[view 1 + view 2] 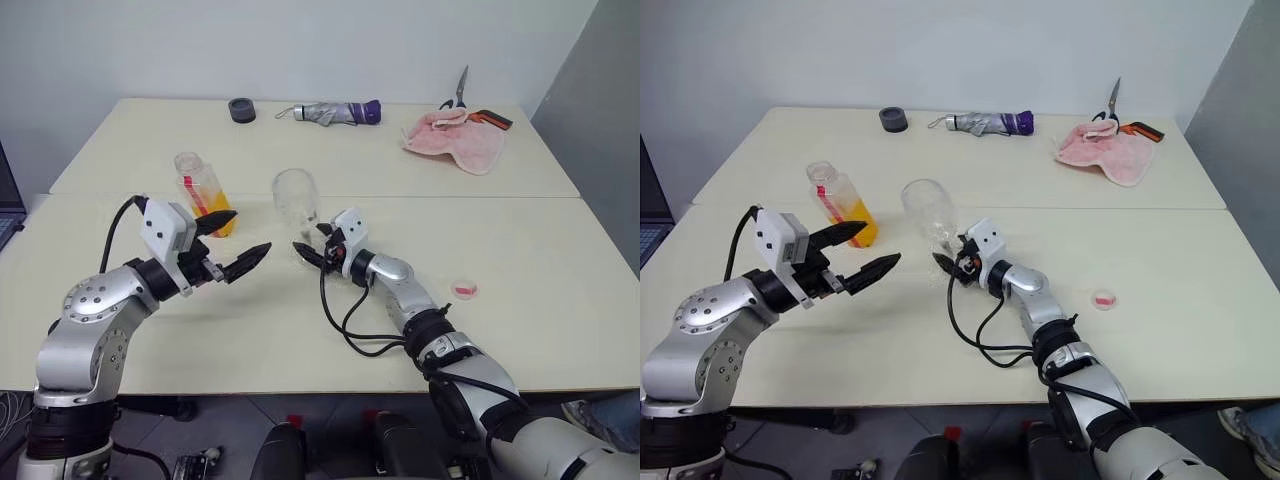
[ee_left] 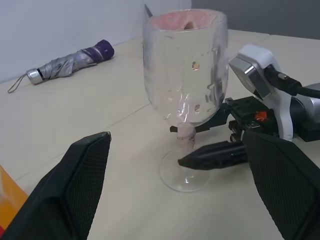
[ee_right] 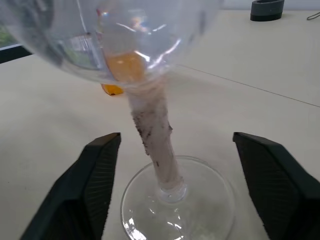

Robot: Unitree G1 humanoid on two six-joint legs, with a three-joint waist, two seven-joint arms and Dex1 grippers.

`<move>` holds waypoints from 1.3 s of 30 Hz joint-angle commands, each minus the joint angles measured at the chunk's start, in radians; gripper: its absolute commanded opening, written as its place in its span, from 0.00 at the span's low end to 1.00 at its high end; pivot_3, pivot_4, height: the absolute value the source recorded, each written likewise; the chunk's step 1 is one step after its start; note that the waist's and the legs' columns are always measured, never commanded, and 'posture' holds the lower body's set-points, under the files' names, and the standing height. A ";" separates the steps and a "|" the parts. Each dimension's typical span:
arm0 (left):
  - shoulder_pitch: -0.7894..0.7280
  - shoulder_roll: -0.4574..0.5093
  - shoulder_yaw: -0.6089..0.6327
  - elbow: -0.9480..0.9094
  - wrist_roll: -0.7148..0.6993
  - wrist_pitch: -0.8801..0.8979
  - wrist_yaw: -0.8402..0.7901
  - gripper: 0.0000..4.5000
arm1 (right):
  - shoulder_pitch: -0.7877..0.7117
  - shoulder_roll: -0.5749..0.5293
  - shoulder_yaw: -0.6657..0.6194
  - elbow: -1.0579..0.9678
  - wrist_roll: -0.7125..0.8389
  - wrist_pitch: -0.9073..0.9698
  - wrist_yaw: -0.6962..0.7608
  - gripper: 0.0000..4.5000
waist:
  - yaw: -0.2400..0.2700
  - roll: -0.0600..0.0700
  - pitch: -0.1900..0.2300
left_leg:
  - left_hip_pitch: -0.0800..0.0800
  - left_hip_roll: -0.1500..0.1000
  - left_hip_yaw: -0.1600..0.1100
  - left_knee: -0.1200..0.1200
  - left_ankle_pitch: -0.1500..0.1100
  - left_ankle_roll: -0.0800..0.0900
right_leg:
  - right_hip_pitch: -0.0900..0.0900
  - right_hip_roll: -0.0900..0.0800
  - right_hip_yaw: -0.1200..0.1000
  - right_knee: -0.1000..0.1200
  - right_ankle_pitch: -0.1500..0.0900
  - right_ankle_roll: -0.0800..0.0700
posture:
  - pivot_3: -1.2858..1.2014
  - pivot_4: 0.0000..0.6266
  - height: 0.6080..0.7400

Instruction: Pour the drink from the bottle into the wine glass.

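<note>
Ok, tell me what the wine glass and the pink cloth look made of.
Wine glass: apparently clear glass, glossy; the table shows through and highlights glint, though its stem looks wrapped in something whitish and rough. Pink cloth: soft matte fabric, likely terry towel, lying rumpled.

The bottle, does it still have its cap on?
No. The bottle stands with an open mouth, and a small pinkish-red cap lies apart on the table.

wine glass [image 2: 186,90] upright on table [image 2: 100,115] | right claw [image 2: 200,145] open around stem | umbrella [image 2: 70,62] behind

Uncapped bottle [image 1: 203,193] upright, empty wine glass [image 1: 297,205] beside
</note>
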 commanded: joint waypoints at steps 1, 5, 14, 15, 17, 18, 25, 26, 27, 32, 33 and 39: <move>-0.023 0.001 0.005 -0.037 -0.011 -0.002 0.006 1.00 | 0.003 -0.001 -0.001 -0.046 0.002 -0.024 0.015 0.99 | 0.000 0.000 0.000 | 0.000 0.000 0.000 0.000 0.000 0.000 | 0.000 0.000 0.000 0.000 0.000 0.000 | 0.52 0.24 1.00; -0.032 0.000 -0.001 -0.030 -0.009 -0.006 0.003 1.00 | 0.013 -0.006 0.002 -0.059 0.003 -0.020 0.020 0.99 | 0.000 0.000 0.000 | 0.000 0.000 0.000 0.000 0.000 0.000 | 0.000 0.000 0.000 0.000 0.000 0.000 | 0.52 0.24 1.00; -0.033 -0.015 -0.002 -0.031 -0.010 -0.009 0.005 1.00 | 0.138 -0.075 0.026 -0.264 0.015 0.061 0.097 0.99 | 0.001 0.000 0.000 | -0.001 0.000 0.000 0.000 0.000 0.000 | 0.000 0.000 0.000 0.000 0.000 0.000 | 0.52 0.24 1.00; -0.030 -0.018 -0.002 -0.033 -0.010 -0.009 0.008 1.00 | 0.159 -0.089 0.031 -0.300 0.018 0.078 0.108 0.99 | 0.002 0.000 0.000 | -0.001 0.000 -0.001 0.000 0.000 0.000 | 0.000 0.000 0.000 0.000 0.000 0.000 | 0.52 0.24 1.00; -0.011 -0.029 0.001 -0.035 -0.005 -0.012 0.019 1.00 | 0.222 -0.138 0.043 -0.419 0.028 0.130 0.146 0.99 | 0.003 0.000 0.000 | -0.001 0.000 -0.001 0.000 0.000 0.000 | 0.000 0.000 0.000 0.000 0.000 0.000 | 0.52 0.24 1.00; 0.013 -0.040 0.007 -0.034 0.003 -0.018 0.032 1.00 | 0.267 -0.177 0.055 -0.510 0.038 0.176 0.178 0.99 | 0.003 0.000 0.000 | -0.001 0.000 -0.001 0.000 0.000 0.000 | 0.000 0.000 0.000 0.000 0.000 0.000 | 0.52 0.24 1.00; 0.145 -0.137 0.072 0.070 0.112 -0.113 0.205 1.00 | 0.508 -0.420 0.101 -1.080 0.148 0.443 0.308 0.99 | 0.005 0.002 0.001 | -0.002 0.000 -0.002 0.000 0.000 0.000 | 0.000 -0.002 0.000 -0.002 0.000 0.001 | 0.52 0.24 1.00; 0.151 -0.148 0.083 0.087 0.125 -0.127 0.230 1.00 | 0.527 -0.440 0.100 -1.130 0.154 0.462 0.304 0.99 | 0.005 0.002 0.001 | -0.002 0.000 -0.002 0.001 0.000 0.000 | 0.000 -0.002 0.000 -0.002 0.000 0.001 | 0.52 0.24 1.00; 0.155 -0.155 0.091 0.103 0.139 -0.139 0.251 1.00 | 0.542 -0.456 0.100 -1.172 0.160 0.480 0.299 0.99 | 0.005 0.002 0.001 | -0.001 0.000 -0.002 0.001 0.000 0.000 | 0.000 0.000 0.000 -0.001 0.000 0.001 | 0.52 0.24 1.00; 0.113 -0.167 0.120 0.176 0.158 -0.160 0.321 1.00 | 0.571 -0.512 0.084 -1.321 0.206 0.573 0.277 0.99 | 0.009 0.002 0.001 | -0.001 0.000 -0.004 0.001 0.000 0.000 | 0.001 0.002 -0.001 -0.001 -0.001 0.002 | 0.52 0.24 1.00; 0.099 -0.162 0.117 0.187 0.160 -0.159 0.323 1.00 | 0.571 -0.522 0.076 -1.343 0.222 0.592 0.275 0.99 | 0.011 0.002 0.001 | -0.001 -0.001 -0.004 0.001 0.000 0.000 | 0.001 0.001 -0.001 -0.001 -0.001 0.002 | 0.52 0.24 1.00; 0.011 -0.137 0.108 0.266 0.184 -0.170 0.322 1.00 | 0.586 -0.582 0.033 -1.464 0.337 0.686 0.280 0.99 | 0.023 0.001 0.001 | -0.002 -0.002 -0.004 0.001 0.000 0.000 | 0.001 0.001 -0.003 -0.002 0.000 0.001 | 0.52 0.24 1.00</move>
